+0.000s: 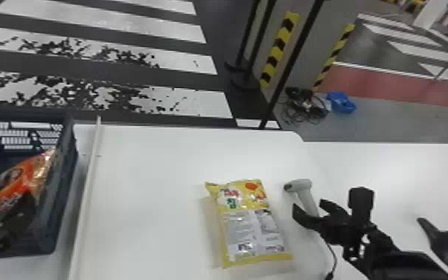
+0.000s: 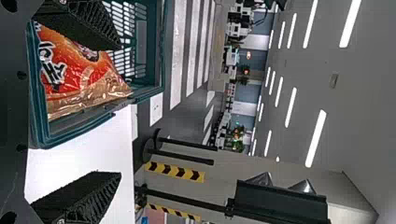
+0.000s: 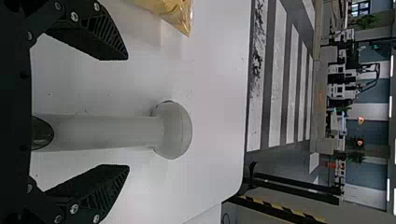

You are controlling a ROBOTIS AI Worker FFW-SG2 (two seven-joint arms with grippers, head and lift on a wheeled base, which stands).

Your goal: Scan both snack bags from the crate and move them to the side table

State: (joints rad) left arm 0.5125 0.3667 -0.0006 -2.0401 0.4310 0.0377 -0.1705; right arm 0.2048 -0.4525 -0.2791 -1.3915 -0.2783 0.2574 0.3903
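- Orange snack bag lies inside the dark crate at the left of the head view; the left tool is just beside it, at the lower left; whether they touch I cannot tell
- Left tool is released, its fingers wide apart
- Yellow snack bag lies flat on the worktop, lower centre of the head view; the right tool is to its right, near but apart
- Right tool is released too; its spread fingers stand either side of the pale scanner's handle, clear of it
- White worktop across the lower half, with a pale rail beside the crate; black forked stand at lower right
- Striped floor at upper left; yellow-and-black striping on a grey surface at upper right; blue item on the floor below it
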